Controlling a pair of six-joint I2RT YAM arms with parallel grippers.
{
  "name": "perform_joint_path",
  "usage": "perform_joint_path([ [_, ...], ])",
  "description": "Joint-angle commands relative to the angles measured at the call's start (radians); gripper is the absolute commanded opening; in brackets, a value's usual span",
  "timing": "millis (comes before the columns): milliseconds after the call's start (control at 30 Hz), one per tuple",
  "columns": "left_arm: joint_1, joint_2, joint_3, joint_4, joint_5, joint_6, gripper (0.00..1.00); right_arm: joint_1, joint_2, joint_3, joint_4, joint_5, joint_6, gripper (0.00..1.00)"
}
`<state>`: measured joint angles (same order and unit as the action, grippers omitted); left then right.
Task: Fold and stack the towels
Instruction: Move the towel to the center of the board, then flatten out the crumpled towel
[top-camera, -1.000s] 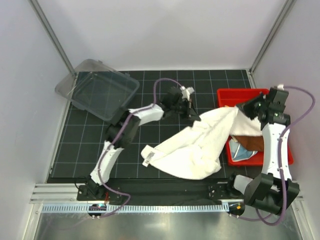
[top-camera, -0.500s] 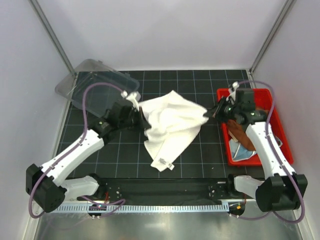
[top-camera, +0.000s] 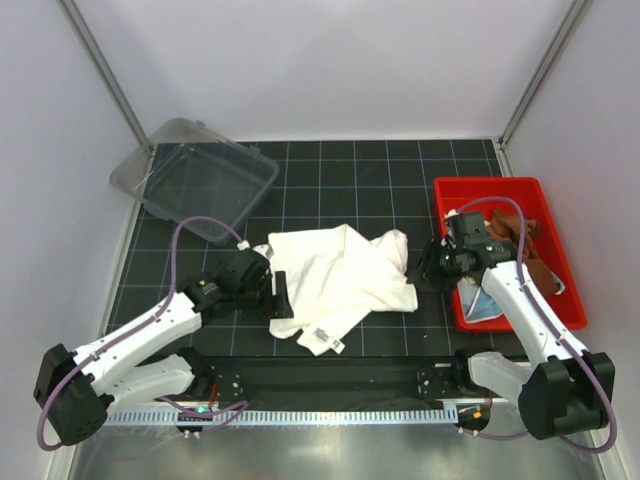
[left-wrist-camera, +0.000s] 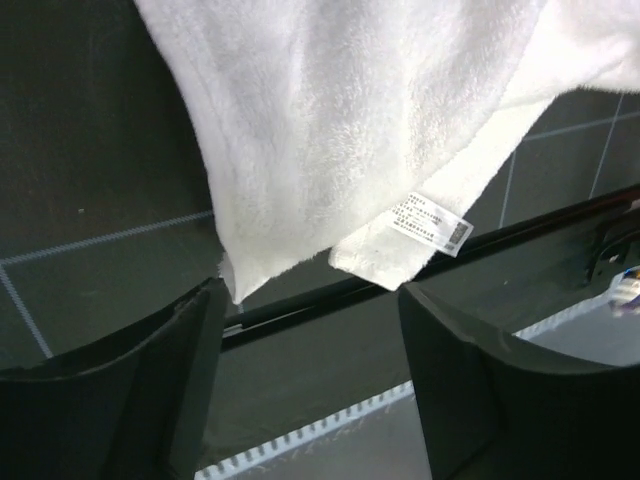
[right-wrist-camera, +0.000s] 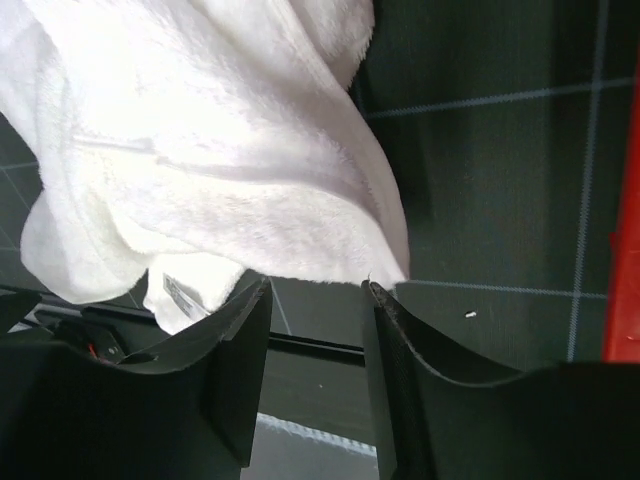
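Top external view, read left to right. A clear plastic tub (top-camera: 200, 185) sits at the far-left corner of the dark gridded worktop (top-camera: 330, 175), with nothing visible in it.

Left pincer (top-camera: 278, 298): low over the worktop, just at the left edge of the cream-white towel (top-camera: 340, 275). Left wrist view shows the jaws wide apart with nothing between them. One towel corner hangs just above the left finger, and the care label (left-wrist-camera: 432, 222) lies face up on a second corner.

The cream-white towel lies on the worktop between the two arms. It is laid out but rumpled, with a ridge across the middle and its edges not lined up. No clean fold is visible.

Right pincer (top-camera: 425, 268): at the towel's right corner. Right wrist view shows the fingers parted, with the hem just above the gap and not clamped.

The red bin (top-camera: 540, 190) stands at the right edge. The rust-brown towel (top-camera: 525, 245) and the light-blue towel (top-camera: 487, 308) are bunched inside it. I cannot make out a yellow one.

Progress, as a judgement: early.
- One towel is out of the bin and roughly spread, and both pincers are free of it.
- Left to do: square up the cream towel and fold it.
- Then take out each remaining cloth, fold it and stack it. No stack exists yet.
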<state>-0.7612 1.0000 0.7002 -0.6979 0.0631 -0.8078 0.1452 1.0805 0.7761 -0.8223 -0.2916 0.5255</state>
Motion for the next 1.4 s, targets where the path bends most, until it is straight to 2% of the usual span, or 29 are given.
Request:
perform_joint_path([
  [0, -0.006, -0.018, 0.05, -0.051, -0.087, -0.048, 0.77, 0.008, -0.022, 0.141, -0.057, 0.087, -0.019, 0.49],
  [100, 0.008, 0.02, 0.152, -0.049, -0.193, 0.004, 0.87, 0.058, 0.043, 0.263, -0.017, 0.196, 0.001, 0.47],
  [167, 0.074, 0.112, 0.237, -0.049, -0.197, 0.051, 0.87, 0.129, 0.155, 0.328, 0.044, 0.287, 0.014, 0.42],
  [200, 0.101, 0.144, 0.263, -0.057, -0.18, 0.065, 0.85, 0.243, 0.195, 0.385, 0.064, 0.354, 0.013, 0.41],
  [233, 0.153, 0.17, 0.289, -0.058, -0.145, 0.074, 0.84, 0.301, 0.237, 0.417, 0.081, 0.391, 0.005, 0.4],
  [300, 0.19, 0.203, 0.314, -0.037, -0.123, 0.081, 0.83, 0.46, 0.367, 0.504, 0.118, 0.485, -0.042, 0.41],
  [467, 0.338, 0.091, 0.153, 0.133, -0.069, 0.042, 0.85, 0.596, 0.617, 0.689, 0.051, 0.637, -0.072, 0.47],
  [500, 0.359, 0.082, 0.138, 0.139, -0.066, 0.03, 0.85, 0.608, 0.663, 0.75, 0.026, 0.684, -0.052, 0.47],
  [633, 0.421, 0.022, 0.076, 0.147, -0.019, 0.022, 0.85, 0.675, 0.821, 0.818, -0.046, 0.755, -0.018, 0.49],
  [767, 0.427, 0.008, 0.079, 0.129, -0.009, 0.044, 0.85, 0.694, 0.874, 0.81, -0.093, 0.851, 0.036, 0.52],
  [967, 0.425, 0.005, 0.088, 0.123, 0.007, 0.05, 0.86, 0.694, 0.871, 0.772, -0.138, 0.979, 0.044, 0.48],
  [1233, 0.425, 0.029, 0.102, 0.135, 0.038, 0.047, 0.85, 0.659, 0.796, 0.741, -0.149, 0.996, -0.007, 0.36],
  [1367, 0.427, 0.043, 0.108, 0.14, 0.055, 0.05, 0.85, 0.614, 0.762, 0.727, -0.14, 1.02, -0.044, 0.36],
])
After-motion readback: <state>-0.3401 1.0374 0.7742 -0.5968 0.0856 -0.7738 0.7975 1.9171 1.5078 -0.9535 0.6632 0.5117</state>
